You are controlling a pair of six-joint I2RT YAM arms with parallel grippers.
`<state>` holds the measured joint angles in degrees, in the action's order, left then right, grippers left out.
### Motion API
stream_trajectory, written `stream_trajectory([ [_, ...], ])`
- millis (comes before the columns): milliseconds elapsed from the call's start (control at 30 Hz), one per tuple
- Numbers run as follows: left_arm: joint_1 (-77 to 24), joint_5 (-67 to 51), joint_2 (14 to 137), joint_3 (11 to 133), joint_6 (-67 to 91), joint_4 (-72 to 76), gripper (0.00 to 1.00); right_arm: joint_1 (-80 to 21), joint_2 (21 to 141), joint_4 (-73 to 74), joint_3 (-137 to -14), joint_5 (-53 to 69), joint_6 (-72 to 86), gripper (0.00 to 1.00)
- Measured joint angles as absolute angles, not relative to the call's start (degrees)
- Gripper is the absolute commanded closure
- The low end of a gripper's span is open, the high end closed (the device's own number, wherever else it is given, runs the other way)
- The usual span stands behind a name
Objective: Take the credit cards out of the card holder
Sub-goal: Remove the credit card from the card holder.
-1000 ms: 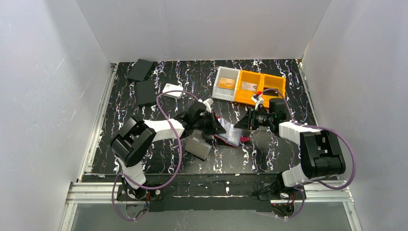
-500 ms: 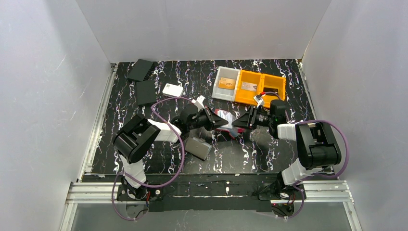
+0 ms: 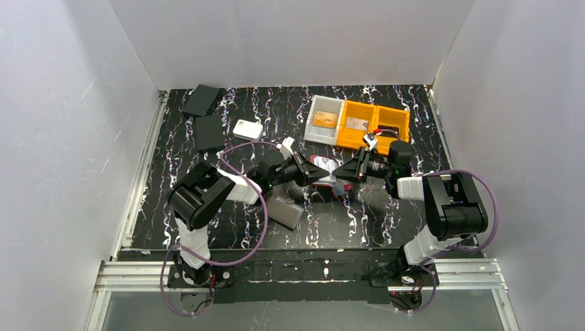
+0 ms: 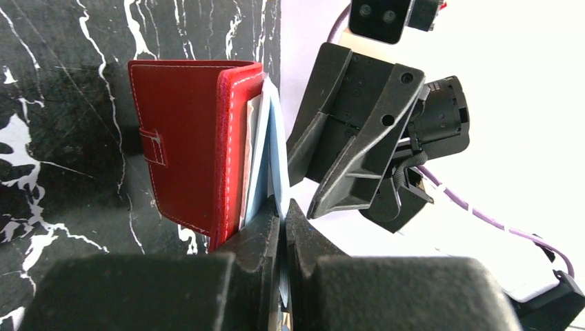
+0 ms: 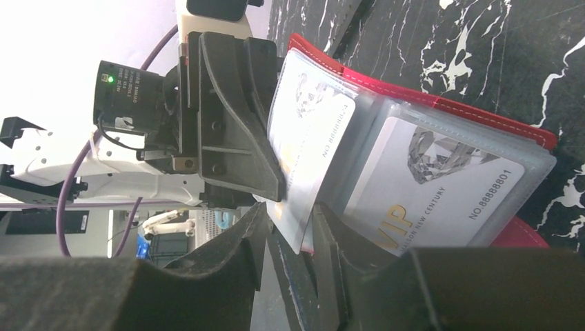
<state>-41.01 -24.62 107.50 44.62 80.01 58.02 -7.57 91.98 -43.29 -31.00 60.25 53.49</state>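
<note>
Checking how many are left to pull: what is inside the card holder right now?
Inside the card holder, clear sleeves show a silver-grey VIP card and a second pale card. Any cards behind these, or in other pages, are covered.

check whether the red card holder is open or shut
Open: the card holder has its clear sleeve pages fanned out, silver cards inside, the left end effector pinching one page.

Robot lab cell, white panel walls [image 3: 290,38], aluminium frame rail [image 3: 131,276]
</note>
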Motion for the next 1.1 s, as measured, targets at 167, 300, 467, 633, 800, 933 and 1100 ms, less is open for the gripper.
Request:
stream_trajectory([
  [167,-41.04,-25.02,107.98,44.69,81.21,60.60,1.00,-7.57,92.09,-44.14,-31.03,60.99,54.81,0.68],
  [300,-41.01,-25.34,109.97,44.73,82.78,63.86,1.00,-7.49,93.32,-44.77,-31.16,61.25,55.70,0.78],
  [467,-40.82,-25.74,111.18,44.71,83.55,65.58,1.00,-7.09,94.52,-44.82,-31.18,61.45,57.14,0.90],
  [633,-39.97,-26.48,111.18,44.47,83.59,66.48,0.99,-6.66,94.54,-45.23,-31.40,62.06,58.54,0.94],
  [800,-39.70,-27.57,111.18,44.29,83.77,67.29,0.97,-6.55,94.54,-45.30,-31.40,62.94,59.09,0.95],
  [933,-39.33,-28.40,111.18,44.16,84.27,67.85,0.90,-6.48,94.54,-45.82,-31.42,63.26,59.42,0.96],
  [1100,-37.85,-28.73,111.15,43.16,84.95,69.82,0.83,-5.65,94.56,-46.06,-31.40,63.09,59.37,0.96],
])
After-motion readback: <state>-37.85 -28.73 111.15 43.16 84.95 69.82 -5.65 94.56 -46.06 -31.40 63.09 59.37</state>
